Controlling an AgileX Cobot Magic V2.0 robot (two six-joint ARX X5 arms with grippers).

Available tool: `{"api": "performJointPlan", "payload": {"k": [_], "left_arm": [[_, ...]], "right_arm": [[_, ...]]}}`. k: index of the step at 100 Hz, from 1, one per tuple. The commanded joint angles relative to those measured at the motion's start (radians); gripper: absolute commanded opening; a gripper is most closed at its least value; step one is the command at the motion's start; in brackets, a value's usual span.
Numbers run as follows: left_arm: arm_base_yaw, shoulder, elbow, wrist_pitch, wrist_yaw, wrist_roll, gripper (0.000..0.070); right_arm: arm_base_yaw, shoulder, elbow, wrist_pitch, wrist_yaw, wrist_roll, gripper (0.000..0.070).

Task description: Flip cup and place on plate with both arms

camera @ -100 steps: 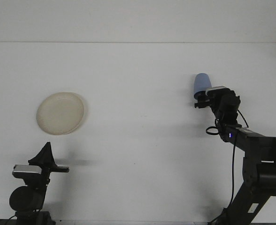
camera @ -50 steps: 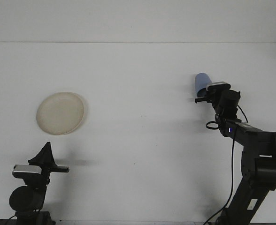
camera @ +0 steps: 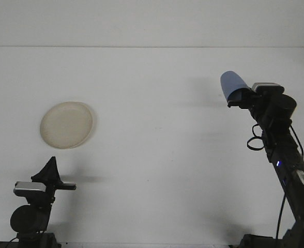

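The blue cup is up off the table on the right side, tilted over with its closed end pointing up and to the left, held at its lower end by the right gripper, which is clenched on it. So the pick is done and the flip looks partway through: the cup is neither upright nor fully turned, as far as I can judge from here. Nothing has reached the plate, which sits bare on the left half of the table, well apart from the cup.

The left gripper rests low at the near left edge, just in front of the plate; its fingers come together to a point, so it reads as closed on nothing. What is left, I would say, is finishing the turn, probably a handover between arms, and setting the cup down on the plate.

The white tabletop between cup and plate gives plenty of room to cross. The right arm stands near the right edge.
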Motion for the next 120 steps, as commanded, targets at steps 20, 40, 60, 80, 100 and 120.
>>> {"api": "performJointPlan", "payload": {"k": [20,40,60,80,100,120], "left_arm": [[0.001,-0.001,-0.019,0.010,-0.003,0.002,0.0014],[0.001,-0.001,-0.019,0.010,-0.003,0.002,0.0014],[0.001,-0.001,-0.019,0.011,-0.003,-0.004,0.0014],[0.001,-0.001,-0.019,0.010,-0.002,-0.153,0.0014],[0.001,-0.001,-0.019,0.010,-0.002,-0.289,0.0014],[0.001,-0.001,-0.019,0.010,-0.002,-0.294,0.0014]], "right_arm": [[0.055,-0.178,0.014,-0.165,-0.272,0.102,0.0000],[0.206,-0.224,0.066,-0.397,-0.282,0.023,0.0000],[0.414,-0.148,0.227,-0.777,-0.143,-0.169,0.0000],[0.596,0.012,0.414,-1.110,0.042,-0.284,0.0000],[0.738,0.205,0.551,-1.307,0.181,-0.321,0.0000],[0.838,0.361,0.618,-1.395,0.243,-0.338,0.0000]]}}
